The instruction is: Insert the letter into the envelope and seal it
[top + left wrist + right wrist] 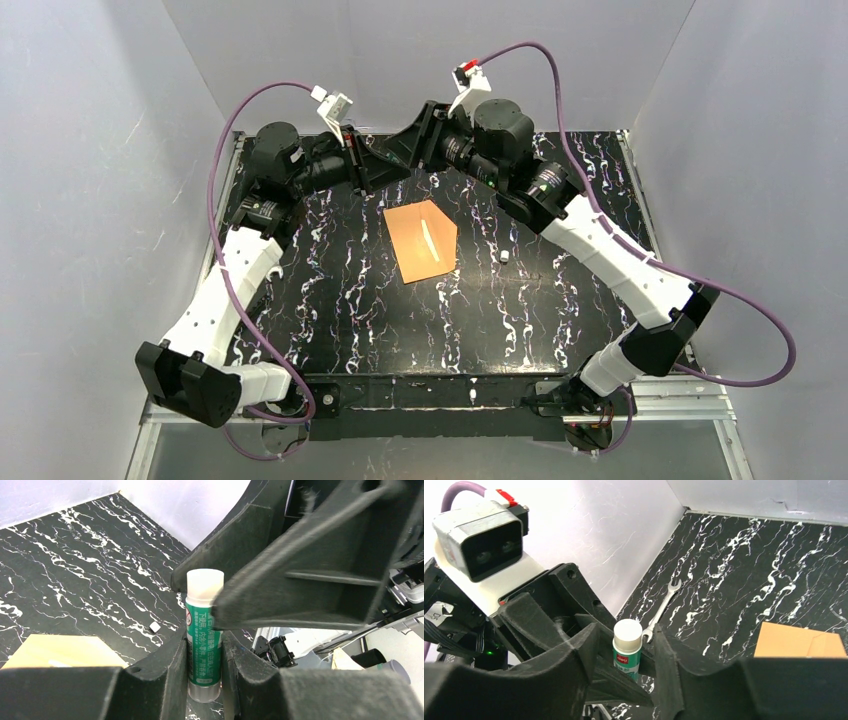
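The orange-brown envelope (420, 242) lies flat mid-table, its flap spread toward the right and showing a pale strip. It also shows in the left wrist view (60, 650) and the right wrist view (799, 642). The letter is hidden. At the far edge my left gripper (385, 165) (205, 641) is shut on the body of a green glue stick (204, 630) (627, 652), holding it upright. My right gripper (412, 150) (626, 632) faces it, its jaws straddling the stick's white cap with small gaps on both sides.
A silver wrench (664, 605) lies by the left wall. A small white bit (506, 257) (154, 626) rests on the black marbled table (350, 300) right of the envelope. Grey walls enclose the table on three sides.
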Robot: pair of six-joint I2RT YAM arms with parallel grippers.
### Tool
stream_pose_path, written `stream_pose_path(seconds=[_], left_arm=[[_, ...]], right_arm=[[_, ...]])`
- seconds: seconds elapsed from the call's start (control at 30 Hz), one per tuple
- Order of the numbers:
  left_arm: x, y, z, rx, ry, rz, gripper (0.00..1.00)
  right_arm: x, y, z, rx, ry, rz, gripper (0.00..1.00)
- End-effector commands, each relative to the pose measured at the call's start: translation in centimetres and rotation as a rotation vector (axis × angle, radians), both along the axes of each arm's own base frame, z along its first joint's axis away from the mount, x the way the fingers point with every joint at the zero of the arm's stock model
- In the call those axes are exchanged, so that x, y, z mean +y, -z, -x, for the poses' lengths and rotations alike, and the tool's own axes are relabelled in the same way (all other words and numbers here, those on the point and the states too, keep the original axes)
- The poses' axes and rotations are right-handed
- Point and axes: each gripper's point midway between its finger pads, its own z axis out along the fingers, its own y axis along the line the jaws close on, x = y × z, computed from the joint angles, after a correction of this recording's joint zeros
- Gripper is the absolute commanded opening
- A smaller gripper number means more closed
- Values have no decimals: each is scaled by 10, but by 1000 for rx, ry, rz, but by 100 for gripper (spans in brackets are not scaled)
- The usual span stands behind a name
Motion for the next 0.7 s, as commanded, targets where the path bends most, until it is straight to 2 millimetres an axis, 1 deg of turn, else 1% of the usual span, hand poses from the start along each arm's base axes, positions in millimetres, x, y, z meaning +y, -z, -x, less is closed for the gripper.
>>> stream_pose_path(seconds=[0.0, 0.1, 0.17, 0.2, 0.27, 0.3, 0.33, 0.4, 0.47, 0.5, 0.67], left_arm=[[1, -14, 17, -61, 43, 14, 0], [1, -14, 19, -59, 50, 15, 0], [1, -13, 21, -52, 50, 15, 0], [2, -14, 21, -45, 46, 17, 13], [3, -17, 22, -34, 37, 18, 32], [4, -19, 21, -22, 26, 20, 44], [5, -20, 21, -5, 21, 24, 49], [4, -25, 24, 26, 41, 43, 53], [0, -29, 27, 63, 80, 72, 53], [-2, -29, 28, 85, 100, 84, 52], [-7, -24, 21, 166, 117, 98, 35]], right_arm=[[-1, -17, 5, -12, -5, -73, 46], [-1, -18, 4, -7, -2, -82, 31], [0, -14, 3, -2, -3, -67, 21], [0, -12, 2, -3, -8, -56, 16], [-1, -6, 2, -16, -29, -26, 10], [-3, -4, 2, -19, -48, -14, 8], [-4, 0, 2, -21, -67, -4, 6], [-7, 3, 1, -19, -100, -4, 5], [-8, 0, 4, -23, -147, -33, 4], [-6, -1, 6, -21, -170, -49, 4], [5, -4, 13, -12, -256, -79, 5]])
